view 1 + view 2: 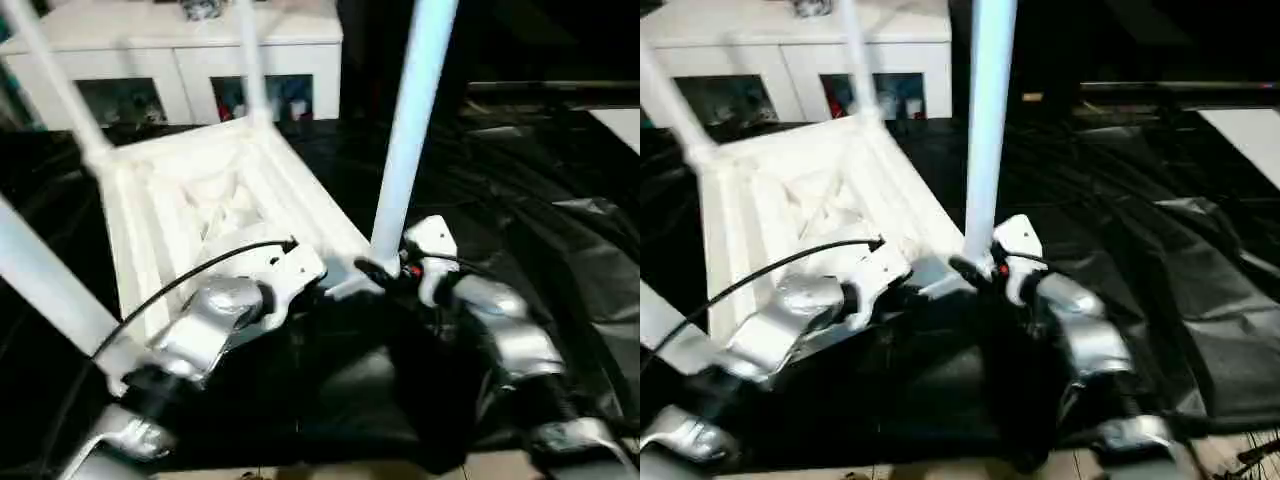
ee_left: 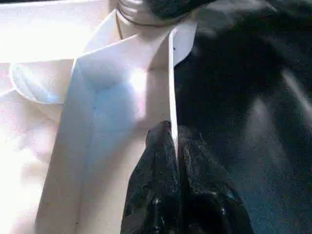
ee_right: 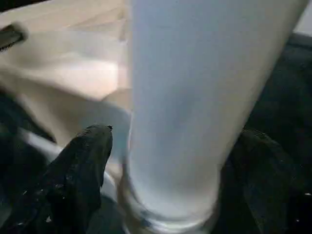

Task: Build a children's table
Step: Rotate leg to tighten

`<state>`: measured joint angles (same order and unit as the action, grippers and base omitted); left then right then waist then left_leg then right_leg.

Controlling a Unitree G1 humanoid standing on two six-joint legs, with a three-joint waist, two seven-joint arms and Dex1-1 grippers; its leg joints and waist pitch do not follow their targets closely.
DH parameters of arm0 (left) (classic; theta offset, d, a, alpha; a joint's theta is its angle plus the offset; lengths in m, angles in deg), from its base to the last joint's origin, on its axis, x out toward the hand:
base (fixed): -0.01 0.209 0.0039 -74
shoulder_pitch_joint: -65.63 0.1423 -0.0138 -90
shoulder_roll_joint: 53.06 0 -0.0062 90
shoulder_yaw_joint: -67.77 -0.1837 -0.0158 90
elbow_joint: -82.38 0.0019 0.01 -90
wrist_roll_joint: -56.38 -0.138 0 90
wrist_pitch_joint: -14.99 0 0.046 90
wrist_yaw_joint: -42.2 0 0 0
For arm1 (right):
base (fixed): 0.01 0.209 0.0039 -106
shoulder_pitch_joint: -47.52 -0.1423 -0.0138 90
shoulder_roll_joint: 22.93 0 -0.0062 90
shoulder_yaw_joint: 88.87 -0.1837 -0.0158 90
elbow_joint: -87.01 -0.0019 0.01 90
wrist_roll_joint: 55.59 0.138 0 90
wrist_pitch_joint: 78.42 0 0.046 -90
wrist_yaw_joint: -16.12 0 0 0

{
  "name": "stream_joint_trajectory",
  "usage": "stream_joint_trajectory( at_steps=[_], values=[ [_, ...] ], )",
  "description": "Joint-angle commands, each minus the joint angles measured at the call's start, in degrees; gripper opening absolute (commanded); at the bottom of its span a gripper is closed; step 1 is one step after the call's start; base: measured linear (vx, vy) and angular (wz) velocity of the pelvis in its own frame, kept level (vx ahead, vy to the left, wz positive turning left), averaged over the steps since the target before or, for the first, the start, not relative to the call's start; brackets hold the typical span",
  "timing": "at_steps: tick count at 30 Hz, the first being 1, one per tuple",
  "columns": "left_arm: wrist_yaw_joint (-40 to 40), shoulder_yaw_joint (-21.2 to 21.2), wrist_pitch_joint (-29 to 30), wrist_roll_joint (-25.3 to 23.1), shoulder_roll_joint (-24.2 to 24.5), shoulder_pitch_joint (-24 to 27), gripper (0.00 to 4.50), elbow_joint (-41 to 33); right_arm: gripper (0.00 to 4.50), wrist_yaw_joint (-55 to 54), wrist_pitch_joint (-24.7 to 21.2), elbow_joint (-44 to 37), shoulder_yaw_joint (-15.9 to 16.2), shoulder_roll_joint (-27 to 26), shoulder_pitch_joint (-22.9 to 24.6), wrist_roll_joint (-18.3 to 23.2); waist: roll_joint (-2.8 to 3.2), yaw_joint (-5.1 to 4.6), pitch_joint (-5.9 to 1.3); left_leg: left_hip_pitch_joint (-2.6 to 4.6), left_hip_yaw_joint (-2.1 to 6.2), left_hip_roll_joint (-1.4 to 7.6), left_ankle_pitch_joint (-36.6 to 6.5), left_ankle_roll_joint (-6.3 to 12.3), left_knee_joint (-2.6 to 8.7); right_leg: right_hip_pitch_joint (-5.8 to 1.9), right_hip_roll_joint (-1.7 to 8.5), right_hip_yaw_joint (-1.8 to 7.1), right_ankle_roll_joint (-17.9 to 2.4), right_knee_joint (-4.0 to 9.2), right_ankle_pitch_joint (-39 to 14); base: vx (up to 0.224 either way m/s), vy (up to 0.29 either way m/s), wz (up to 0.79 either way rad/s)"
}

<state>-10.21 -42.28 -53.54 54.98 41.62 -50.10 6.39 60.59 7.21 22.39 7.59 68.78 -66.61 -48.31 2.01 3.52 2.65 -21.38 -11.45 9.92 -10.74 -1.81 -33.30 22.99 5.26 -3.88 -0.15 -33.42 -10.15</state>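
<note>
Two tools work at the children's table (image 1: 200, 190): left tool (image 2: 174, 141) pinches its rim, right tool (image 3: 170, 161) stands wide around a leg (image 1: 410, 130)

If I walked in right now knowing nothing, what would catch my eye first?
A white children's table lying upside down on black sheeting, legs in the air. Nearest you, one leg rises from its corner, the right gripper open around its base. The left gripper is shut on the table's thin rim beside that corner. A white cabinet stands behind.
</note>
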Motion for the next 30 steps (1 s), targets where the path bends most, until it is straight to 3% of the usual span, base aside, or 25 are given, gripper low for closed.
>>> stream_joint_trajectory(
  at_steps=[1,5,11,14,20,24,30],
  values=[
    [-6.52,-1.98,-1.43,2.12,2.64,2.4,0.0,-1.7,3.94,8.16,-0.77,-3.3,1.3,2.71,1.24,2.73,-0.87,0.1,-3.57,0.5,1.4,3.08,-5.86,6.98,3.23,-2.76,3.11,2.39,-15.19,2.44,-4.02,0.0,0.0,0.0],
    [-10.81,-1.36,-2.0,4.47,4.74,3.34,0.0,-3.98,3.94,13.7,-1.62,-4.78,3.26,4.66,2.09,3.97,-0.69,0.19,-3.48,0.53,1.28,3.37,-6.12,7.62,3.17,-2.71,3.17,2.36,-16.06,2.26,-3.72,0.0,0.0,0.0],
    [-10.89,-0.86,-1.8,4.21,5.53,3.33,0.0,-3.79,3.94,15.16,-0.37,-4.15,4.9,5.43,2.01,2.26,-0.86,0.34,-3.14,0.69,1.44,3.45,-11.0,3.8,3.55,-2.52,3.48,2.68,-14.41,2.95,-12.31,0.0,0.0,0.0],
    [-11.09,-0.87,-1.88,4.36,5.83,3.31,0.0,-3.83,3.69,15.73,-0.55,-3.83,4.66,5.41,1.83,2.43,-1.07,0.2,-3.16,0.7,1.51,3.37,-12.14,2.56,3.63,-2.52,3.49,2.79,-13.35,3.1,-14.35,0.0,0.0,0.0],
    [-11.92,-0.72,-2.17,4.72,6.39,3.46,0.0,-3.94,3.26,16.75,-0.59,-3.15,4.97,5.87,1.7,2.56,-1.14,0.28,-3.52,0.58,1.42,3.24,-8.23,4.16,3.17,-2.71,3.41,2.73,-14.55,2.43,-8.76,0.0,0.0,0.0],
    [-11.83,-0.58,-2.17,4.73,6.46,3.5,0.0,-3.92,2.82,16.58,-0.36,-2.65,4.92,5.63,1.6,2.37,-1.18,0.3,-3.46,0.59,1.38,3.23,-8.65,4.44,3.12,-2.71,3.43,2.68,-14.73,2.55,-9.67,0.0,0.0,0.0],
    [-12.13,-0.62,-1.83,4.84,6.81,3.59,0.0,-3.89,2.7,16.75,-0.1,-2.41,4.71,4.9,1.76,2.38,-1.08,0.29,-3.58,0.65,1.43,3.25,-8.39,4.33,3.08,-2.72,3.34,2.64,-14.83,2.38,-8.9,0.0,0.0,0.0]
  ],
)
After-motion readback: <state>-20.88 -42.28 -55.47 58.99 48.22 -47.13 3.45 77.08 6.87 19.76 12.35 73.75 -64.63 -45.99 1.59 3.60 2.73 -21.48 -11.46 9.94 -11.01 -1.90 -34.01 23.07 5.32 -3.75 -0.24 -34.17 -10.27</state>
